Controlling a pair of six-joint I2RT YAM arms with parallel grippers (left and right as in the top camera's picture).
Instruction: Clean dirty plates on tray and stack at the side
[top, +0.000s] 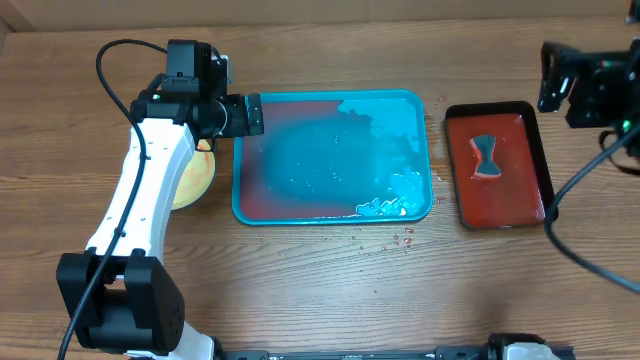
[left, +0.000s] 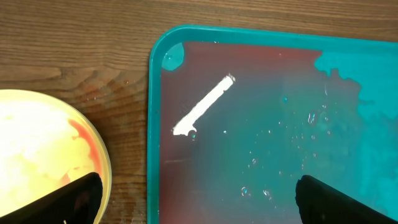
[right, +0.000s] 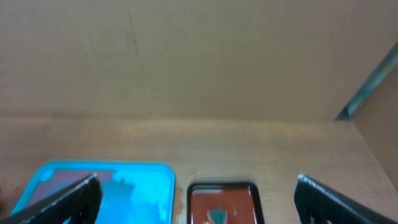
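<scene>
Plates: only one yellow plate (top: 190, 178) shows, on the worktop (top: 320, 290) just left of the teal tray (top: 335, 212) and largely under the left arm, so a stack beneath cannot be confirmed. No plate is on the tray. In the left wrist view the plate face is wet with a red smear. Judged light, thin, stiff plastic and slick; best pinched at the exposed rim, one finger inside and one out. The tray floor carries a red film and droplets. Left hand (top: 250, 115) hovers over the tray's left rim, fingers (left: 78, 199) wide apart, empty. Right hand (top: 552, 80) is at the far right beyond the dark-red tray (top: 497, 215), fingers (right: 62, 202) apart, empty.
</scene>
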